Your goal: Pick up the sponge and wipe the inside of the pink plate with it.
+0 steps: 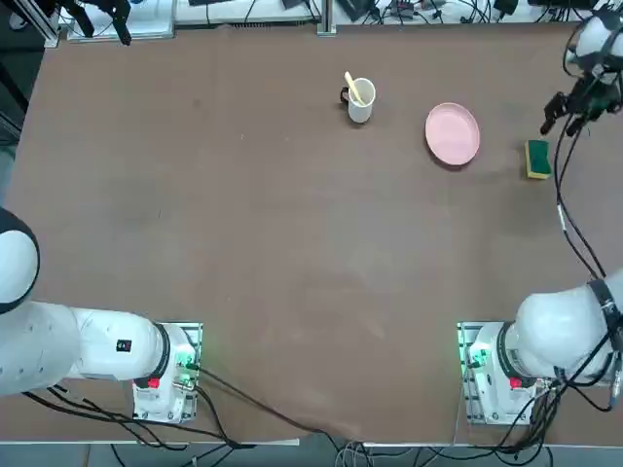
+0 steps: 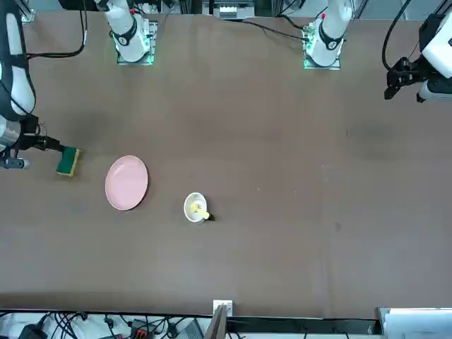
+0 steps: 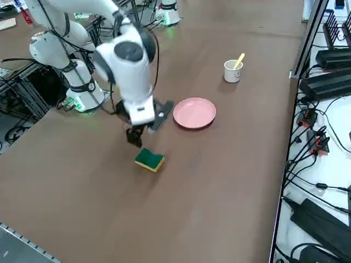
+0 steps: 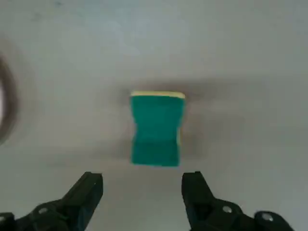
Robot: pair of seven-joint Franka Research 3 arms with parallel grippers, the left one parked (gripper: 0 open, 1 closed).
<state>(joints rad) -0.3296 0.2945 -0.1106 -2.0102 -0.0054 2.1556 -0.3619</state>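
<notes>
From my overhead feed, nearest me at four o'clock sits the working arm's base (image 1: 506,365), bolted to the brown table (image 1: 273,253). Following the arm out toward two o'clock, I find the right gripper (image 1: 574,109) hanging above the table near the far right edge, its two fingers spread wide with nothing between them; the wrist camera shows both black fingertips (image 4: 91,185) apart and bare tabletop in the gap. Just beside the gripper, a touch nearer the table's centre, lies the sponge (image 1: 537,159), flat on the table with its dark green scouring face up and the yellow foam layer showing along one edge. From the wrist camera I see the sponge (image 4: 157,129) ahead of the fingers, not touched by either. At about nine o'clock from the sponge, near but apart from it, rests the pink plate (image 1: 453,133), shallow and round, and I see nothing lying in it. Farther on at nine o'clock from the plate, well apart, stands the white mug (image 1: 361,100), upright, with a yellow utensil (image 1: 353,87) leaning inside it and sticking out over the rim.
</notes>
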